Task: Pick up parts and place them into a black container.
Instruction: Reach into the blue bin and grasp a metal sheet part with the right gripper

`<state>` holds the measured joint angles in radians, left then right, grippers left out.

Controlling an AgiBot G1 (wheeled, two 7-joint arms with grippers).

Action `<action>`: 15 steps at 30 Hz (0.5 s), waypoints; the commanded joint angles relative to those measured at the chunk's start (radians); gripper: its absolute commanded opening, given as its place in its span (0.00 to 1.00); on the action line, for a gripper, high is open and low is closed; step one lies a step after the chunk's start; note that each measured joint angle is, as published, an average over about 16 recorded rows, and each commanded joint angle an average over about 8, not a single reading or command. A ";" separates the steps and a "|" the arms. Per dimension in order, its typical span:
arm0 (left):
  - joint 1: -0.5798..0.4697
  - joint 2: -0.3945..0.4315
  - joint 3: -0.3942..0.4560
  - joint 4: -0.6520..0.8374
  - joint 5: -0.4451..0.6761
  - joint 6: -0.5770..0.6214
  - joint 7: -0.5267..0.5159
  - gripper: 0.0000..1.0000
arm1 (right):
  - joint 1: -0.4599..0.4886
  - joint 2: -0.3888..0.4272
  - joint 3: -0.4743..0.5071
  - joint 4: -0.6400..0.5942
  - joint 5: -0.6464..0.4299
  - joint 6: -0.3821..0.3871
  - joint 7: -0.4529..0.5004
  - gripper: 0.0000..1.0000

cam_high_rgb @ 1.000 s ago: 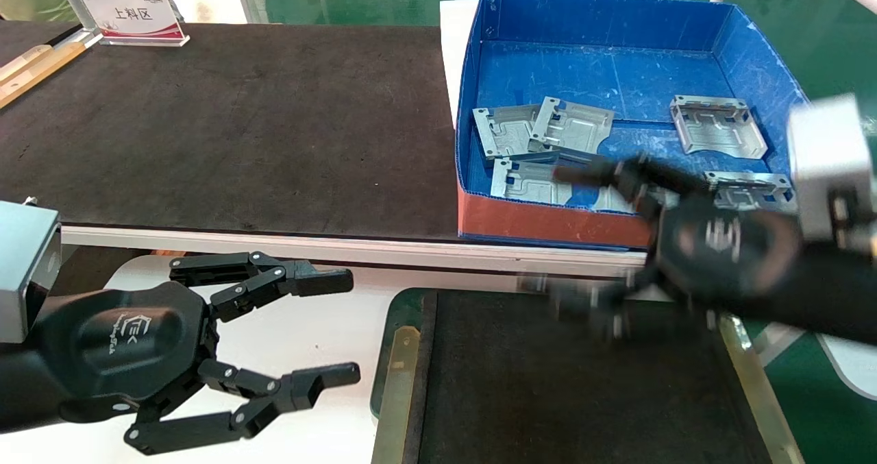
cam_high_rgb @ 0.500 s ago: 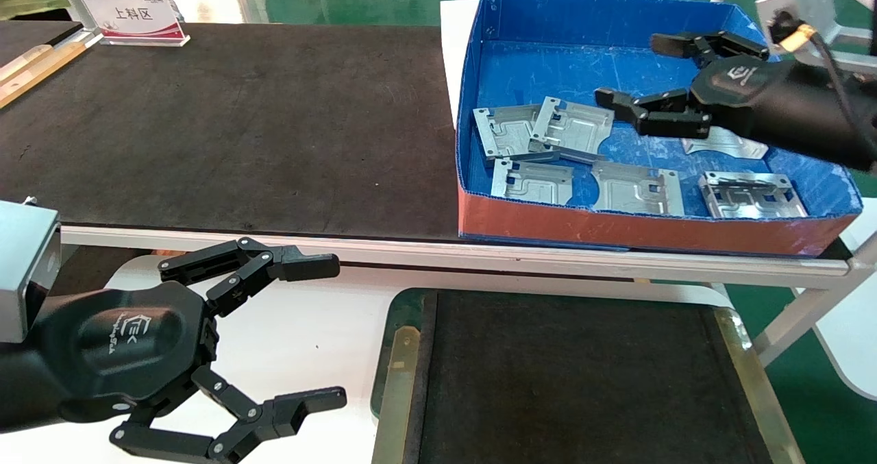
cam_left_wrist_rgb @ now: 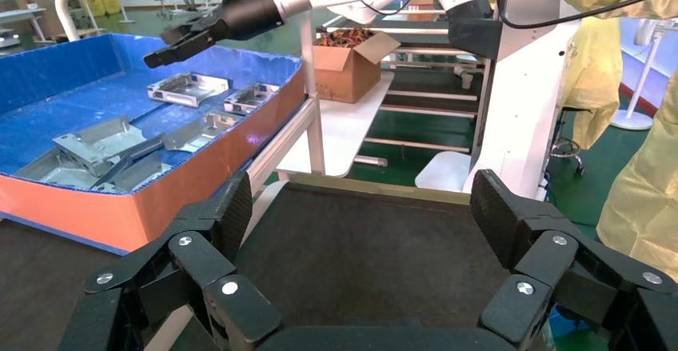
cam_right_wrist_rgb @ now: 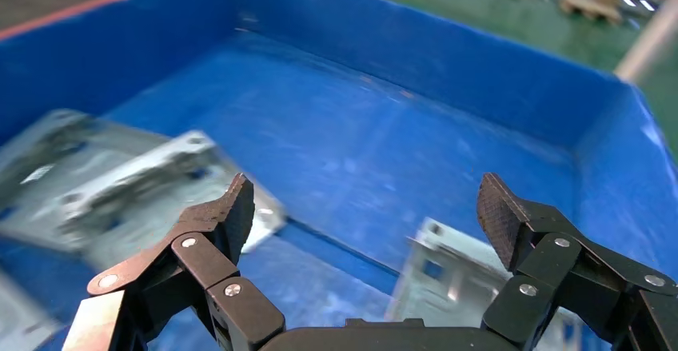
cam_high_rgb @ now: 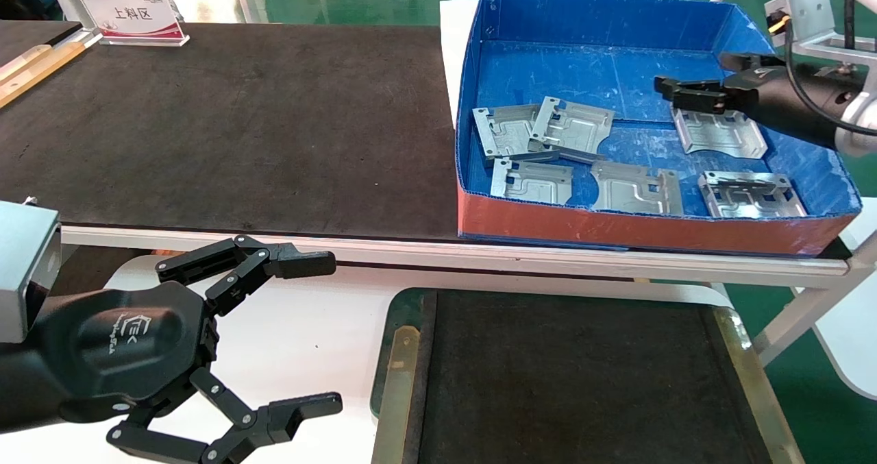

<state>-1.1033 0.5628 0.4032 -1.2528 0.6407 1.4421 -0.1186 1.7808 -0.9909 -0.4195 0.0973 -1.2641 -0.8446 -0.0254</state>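
In the head view, the right gripper (cam_high_rgb: 688, 94) is seen at the upper right of the frame, inside the blue box (cam_high_rgb: 788, 234), just above the far-right part (cam_high_rgb: 719, 132); its spread cannot be judged from this angle. 6 parts are counted on the box floor: 2 overlapping at the left (cam_high_rgb: 503, 129) (cam_high_rgb: 574, 127), 3 along the red front wall (cam_high_rgb: 532, 179) (cam_high_rgb: 637, 188) (cam_high_rgb: 750, 194). The left gripper (cam_high_rgb: 301, 334) is held at the lower left, fingers spread wide, nothing between them. The black container (cam_high_rgb: 394, 375) lies at the bottom centre, in front of the table edge.

In the left wrist view, the left gripper (cam_left_wrist_rgb: 360, 215) is shown splayed over the container's dark floor (cam_left_wrist_rgb: 360, 255). The right gripper (cam_left_wrist_rgb: 172, 45) is visible at the upper left, above the box (cam_left_wrist_rgb: 192, 183).

In the right wrist view, the right gripper (cam_right_wrist_rgb: 368, 207) is shown spread apart over the blue floor (cam_right_wrist_rgb: 384, 135), gripping nothing. A part (cam_right_wrist_rgb: 456, 279) lies below, apparently between the fingertips, though blurred.
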 commanded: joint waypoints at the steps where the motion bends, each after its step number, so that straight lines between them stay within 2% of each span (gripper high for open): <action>1: 0.000 0.000 0.000 0.000 0.000 0.000 0.000 1.00 | 0.014 -0.020 0.007 -0.050 0.007 0.049 0.008 1.00; 9: 0.000 0.000 0.000 0.000 0.000 0.000 0.000 1.00 | 0.033 -0.067 -0.022 -0.151 -0.036 0.159 0.119 1.00; 15: 0.000 0.000 0.000 0.000 0.000 0.000 0.000 1.00 | 0.042 -0.086 -0.049 -0.170 -0.075 0.186 0.193 1.00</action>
<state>-1.1033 0.5627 0.4032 -1.2528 0.6407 1.4421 -0.1186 1.8215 -1.0744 -0.4678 -0.0695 -1.3386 -0.6688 0.1650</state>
